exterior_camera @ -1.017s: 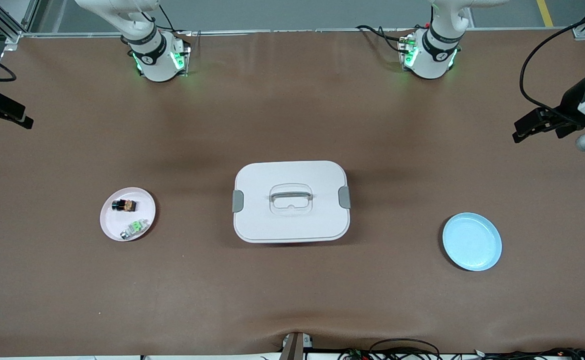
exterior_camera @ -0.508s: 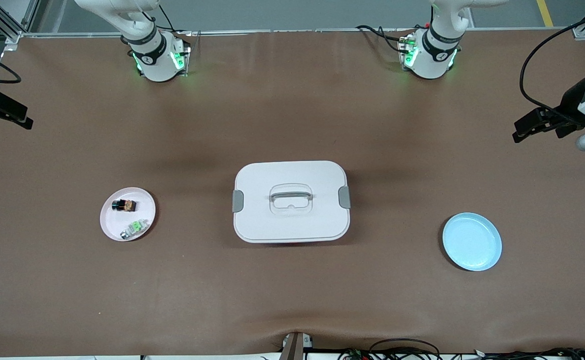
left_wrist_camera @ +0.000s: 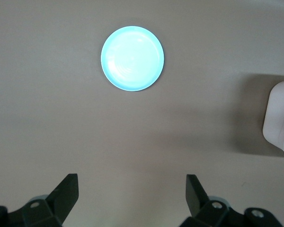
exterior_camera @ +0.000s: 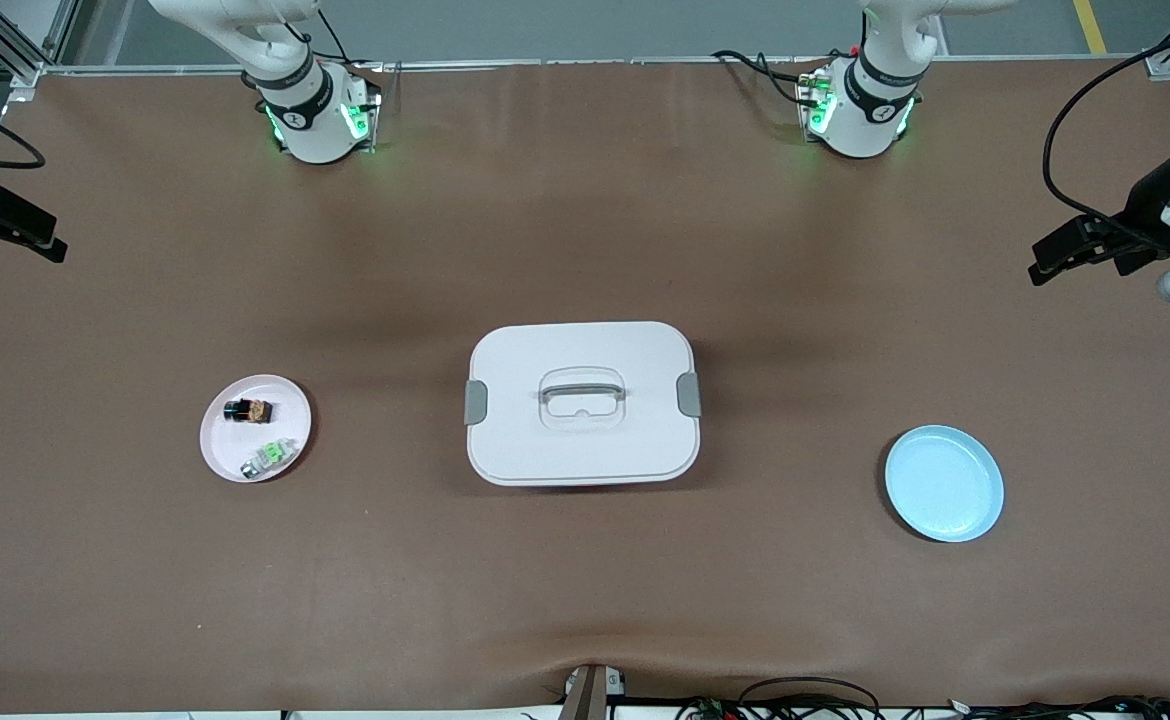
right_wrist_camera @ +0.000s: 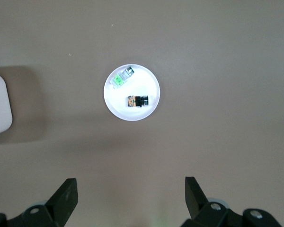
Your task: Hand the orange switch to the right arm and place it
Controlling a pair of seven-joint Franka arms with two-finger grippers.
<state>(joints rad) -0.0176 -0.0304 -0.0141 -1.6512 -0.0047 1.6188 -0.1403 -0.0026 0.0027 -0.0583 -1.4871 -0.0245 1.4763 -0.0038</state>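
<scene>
The orange switch is a tiny black block with an orange face. It lies on a small pink plate toward the right arm's end of the table. It also shows in the right wrist view on that plate. My right gripper is open and empty, high over bare table at that end. My left gripper is open and empty, high over bare table at the left arm's end.
A green-and-clear component lies on the pink plate beside the switch. A white lidded box with a handle stands mid-table. An empty light blue plate lies toward the left arm's end and shows in the left wrist view.
Both grippers have shifted only very slightly. Nothing on the table has moved.
</scene>
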